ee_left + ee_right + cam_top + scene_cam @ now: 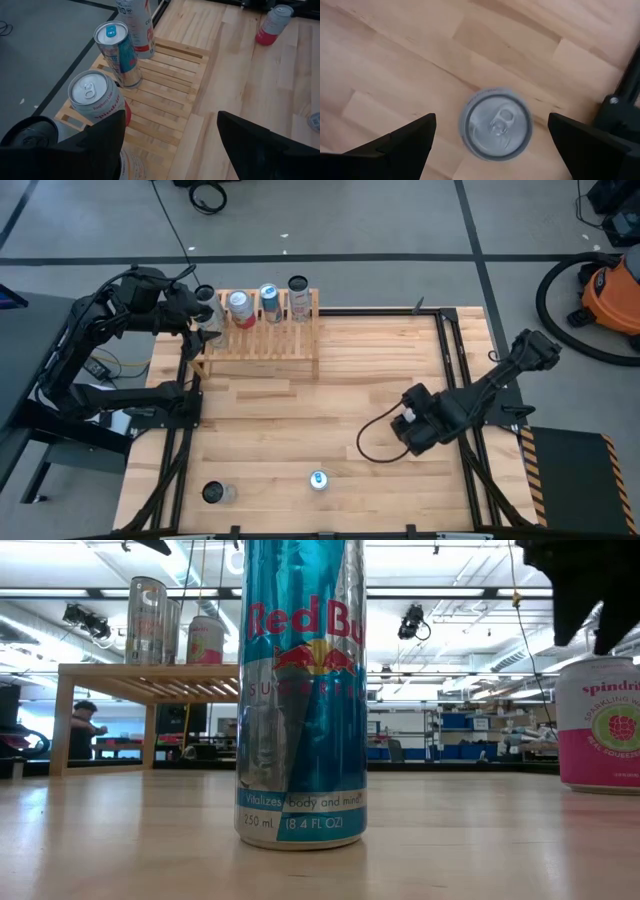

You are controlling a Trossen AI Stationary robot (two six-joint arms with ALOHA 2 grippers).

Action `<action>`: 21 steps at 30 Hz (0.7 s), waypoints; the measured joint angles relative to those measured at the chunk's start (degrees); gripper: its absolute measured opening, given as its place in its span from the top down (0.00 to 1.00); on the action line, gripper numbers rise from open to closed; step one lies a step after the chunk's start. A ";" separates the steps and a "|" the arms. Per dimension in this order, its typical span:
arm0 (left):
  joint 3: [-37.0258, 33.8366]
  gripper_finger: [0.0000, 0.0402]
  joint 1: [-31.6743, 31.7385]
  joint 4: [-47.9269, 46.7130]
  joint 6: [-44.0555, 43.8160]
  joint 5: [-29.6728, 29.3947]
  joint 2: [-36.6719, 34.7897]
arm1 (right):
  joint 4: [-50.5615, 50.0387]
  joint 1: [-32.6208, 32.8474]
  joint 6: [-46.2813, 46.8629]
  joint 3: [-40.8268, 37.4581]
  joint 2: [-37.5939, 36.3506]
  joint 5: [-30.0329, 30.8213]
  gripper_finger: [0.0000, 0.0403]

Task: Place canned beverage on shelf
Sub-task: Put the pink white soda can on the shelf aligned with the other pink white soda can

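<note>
Left gripper working at the shelf end; right gripper hanging over a loose can.

The left gripper (207,320) is sitting at the left end of the shelf (262,348) with fingers spread, pinching nothing visible. Four cans are standing upright along the rack: a pink-and-white can (97,100), a blue can (120,52) and two white cans (137,22). The right gripper (490,142) is hovering wide open above a silver-topped can (496,124) on the table (380,370). A Red Bull can (318,479) is standing near the front edge.

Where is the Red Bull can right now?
In the high view the Red Bull can stands upright on the table's near edge, midway between the arms, away from the shelf; another can stands to its left.
</note>
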 joint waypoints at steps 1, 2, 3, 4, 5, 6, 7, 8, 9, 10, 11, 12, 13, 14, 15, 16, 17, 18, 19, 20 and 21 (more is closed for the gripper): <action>0.00 0.21 0.00 0.10 -0.11 0.00 0.00 | 0.51 0.47 0.72 -0.59 0.01 0.02 0.02; 0.00 0.21 0.00 0.27 -0.13 0.00 0.00 | 1.13 0.87 1.21 -1.25 0.02 0.19 0.02; 0.00 0.21 0.00 0.53 -0.13 0.00 0.00 | 1.95 1.23 1.55 -1.89 0.02 0.55 0.02; 0.00 0.21 0.00 0.83 -0.15 0.00 0.00 | 2.91 1.53 1.66 -2.56 0.02 0.81 0.02; 0.00 0.21 0.00 1.08 -0.15 0.00 0.00 | 3.80 1.71 1.66 -3.24 0.02 0.81 0.02; 0.00 0.21 0.00 1.19 -0.15 0.00 0.00 | 4.33 1.77 1.64 -3.92 0.02 0.69 0.02; 0.00 0.21 0.00 1.19 -0.15 0.00 0.00 | 4.70 1.77 1.62 -4.53 0.02 0.33 0.02; 0.00 0.21 0.00 1.19 -0.15 0.00 0.00 | 5.13 1.77 1.61 -5.08 0.02 0.08 0.02; 0.00 0.21 0.01 1.19 -0.16 0.00 0.00 | 5.47 1.76 1.61 -5.54 0.03 -0.22 0.02; 0.00 0.21 0.00 1.17 -0.15 0.00 0.00 | 5.50 1.75 1.66 -5.92 0.03 -0.50 0.02; 0.00 0.21 0.00 1.17 -0.17 0.00 0.00 | 5.56 1.75 1.84 -6.39 0.04 -0.66 0.02; 0.00 0.21 0.00 1.17 -0.17 0.00 0.00 | 5.67 1.75 2.38 -6.95 0.04 -0.73 0.02; 0.00 0.21 0.01 1.16 -0.19 0.00 0.00 | 5.84 1.76 2.94 -7.62 0.04 -0.80 0.02; 0.00 0.21 0.00 1.15 -0.19 0.00 0.00 | 5.95 1.75 3.31 -8.21 0.04 -1.01 0.02; 0.00 0.21 0.00 1.15 -0.22 0.00 0.00 | 6.25 1.75 3.76 -8.66 0.04 -1.29 0.02; 0.00 0.21 0.01 1.15 -0.22 0.00 0.00 | 6.45 1.75 4.18 -9.02 0.04 -1.53 0.02; 0.00 0.21 0.00 1.15 -0.22 0.00 0.00 | 6.61 1.75 4.36 -9.39 0.04 -1.59 0.02; 0.00 0.21 0.00 1.15 -0.22 0.00 0.00 | 6.93 1.77 4.39 -9.64 0.07 -1.54 0.02; 0.00 0.21 0.00 1.15 -0.22 0.00 0.00 | 7.43 1.77 4.27 -9.80 0.07 -1.35 0.03; 0.00 0.21 0.00 1.15 -0.22 0.00 0.00 | 8.02 1.76 4.11 -9.89 0.07 -1.09 0.04; 0.00 0.21 0.00 1.14 -0.22 0.00 0.00 | 8.31 1.75 3.79 -9.95 0.07 -1.12 0.05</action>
